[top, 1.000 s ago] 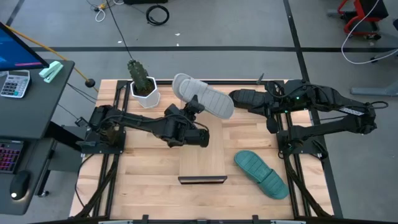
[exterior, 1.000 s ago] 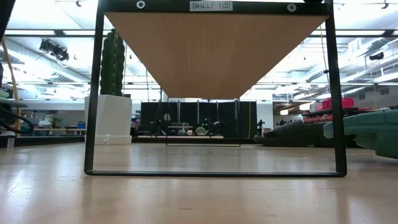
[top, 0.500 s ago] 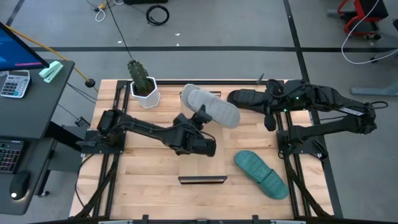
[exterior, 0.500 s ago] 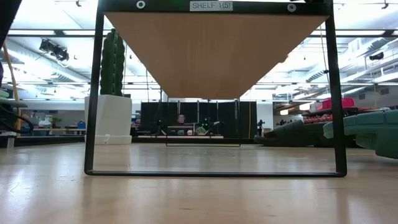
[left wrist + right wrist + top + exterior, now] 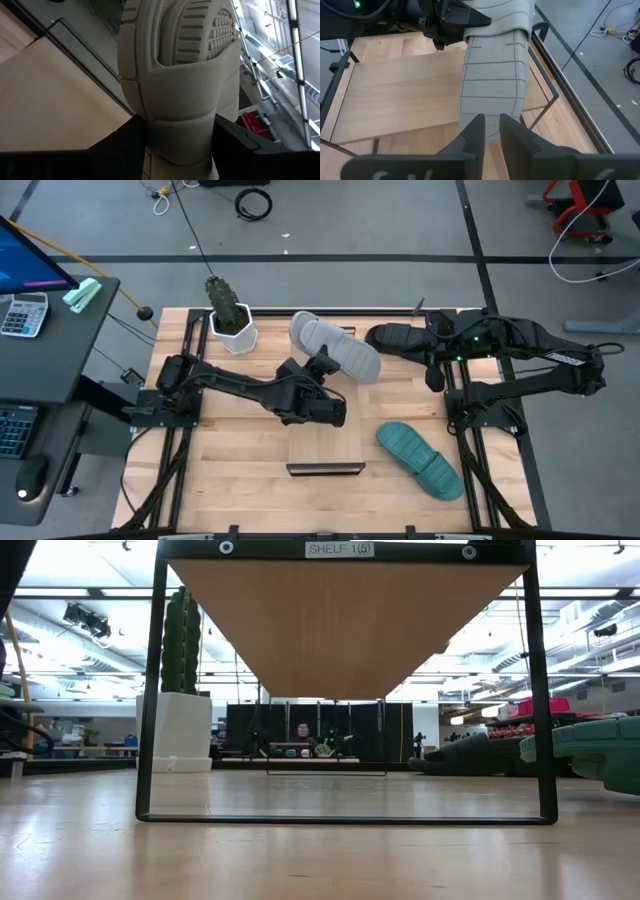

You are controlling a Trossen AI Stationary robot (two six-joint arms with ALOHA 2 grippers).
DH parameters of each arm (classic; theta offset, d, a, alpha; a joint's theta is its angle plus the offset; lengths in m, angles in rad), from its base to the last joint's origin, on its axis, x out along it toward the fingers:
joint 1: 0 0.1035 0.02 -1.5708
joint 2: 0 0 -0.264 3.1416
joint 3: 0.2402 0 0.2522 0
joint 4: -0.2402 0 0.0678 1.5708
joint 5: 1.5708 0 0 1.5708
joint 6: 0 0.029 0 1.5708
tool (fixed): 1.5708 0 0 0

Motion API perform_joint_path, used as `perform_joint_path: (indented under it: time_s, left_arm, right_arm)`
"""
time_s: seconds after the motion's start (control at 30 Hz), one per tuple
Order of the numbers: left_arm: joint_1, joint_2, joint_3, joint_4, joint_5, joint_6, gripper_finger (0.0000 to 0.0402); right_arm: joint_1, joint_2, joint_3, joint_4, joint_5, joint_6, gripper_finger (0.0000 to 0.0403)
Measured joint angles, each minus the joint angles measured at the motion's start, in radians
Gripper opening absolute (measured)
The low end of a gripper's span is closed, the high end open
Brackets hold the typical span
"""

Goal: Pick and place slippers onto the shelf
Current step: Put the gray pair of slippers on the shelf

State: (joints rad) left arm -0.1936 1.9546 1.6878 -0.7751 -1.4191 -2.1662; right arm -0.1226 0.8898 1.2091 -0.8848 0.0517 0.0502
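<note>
Left gripper (image 5: 322, 368) is clamped on the grey slipper (image 5: 335, 348), holding it over the shelf's (image 5: 325, 442) far end (right gripper (image 5: 491, 131) fingers just narrowly apart, far right).

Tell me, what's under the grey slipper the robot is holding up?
Under the light grey ribbed slide slipper, gripped by the left claw, lies the long light-wood shelf board. The board beneath the slipper itself is covered.
</note>
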Motion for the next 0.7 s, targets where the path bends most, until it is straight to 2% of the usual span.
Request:
perform_joint_path:
  time_s: [0.7]
  left_arm:
    - [0.042,0.0,0.0,-0.056,0.011,0.005,0.018]
  right_arm:
    - [0.0,0.0,0.0,0.001,0.0,-0.001,0.0066]
